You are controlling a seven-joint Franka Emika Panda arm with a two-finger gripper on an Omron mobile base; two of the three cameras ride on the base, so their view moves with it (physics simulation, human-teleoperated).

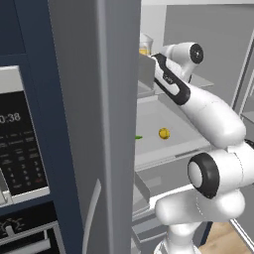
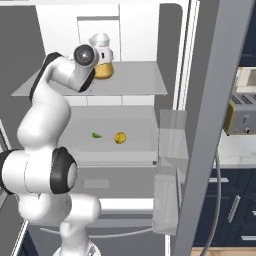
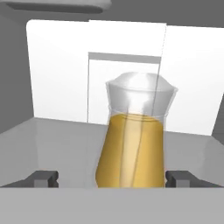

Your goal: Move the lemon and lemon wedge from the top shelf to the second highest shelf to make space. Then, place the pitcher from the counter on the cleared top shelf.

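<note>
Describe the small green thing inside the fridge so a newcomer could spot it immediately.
In the open fridge, find the second highest shelf, below the one holding the clear pitcher of amber liquid. The thin green lemon wedge lies there, left of the round yellow lemon, apart from it, flatter and smaller.

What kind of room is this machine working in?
Most likely a kitchen: it reaches into an open fridge, with a pitcher on the top shelf, a lemon below, and a toaster nearby.
</note>
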